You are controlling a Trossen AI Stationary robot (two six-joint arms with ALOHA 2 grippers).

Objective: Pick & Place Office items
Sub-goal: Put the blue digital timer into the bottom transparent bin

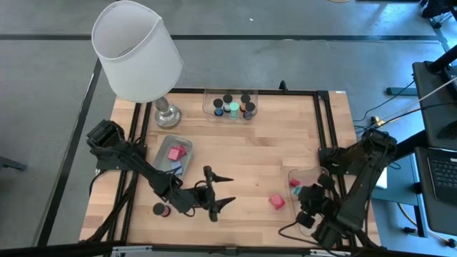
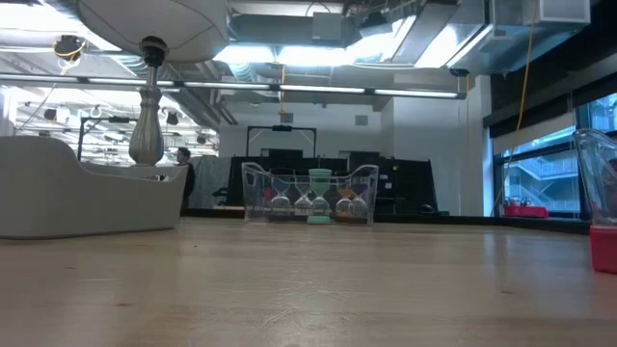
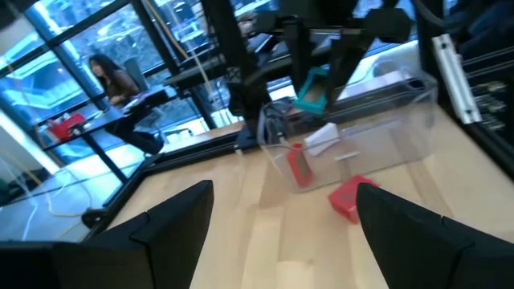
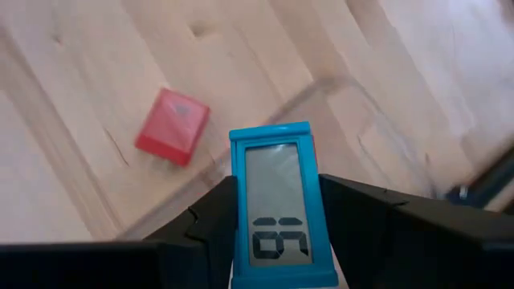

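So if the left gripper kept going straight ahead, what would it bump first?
Probably the right gripper, ahead of the open left gripper. The clear tray sits below it, though depth is hard to judge.

In the low view the lamp (image 2: 145,58) is cut off at the top edge, and a red block (image 2: 604,249) is cut by the right edge. The pieces in the far clear tray (image 2: 308,196) are too small to name there. In the right wrist view the blue clip (image 4: 281,205) runs off the bottom edge, hiding part of the tray (image 4: 353,120) behind it.
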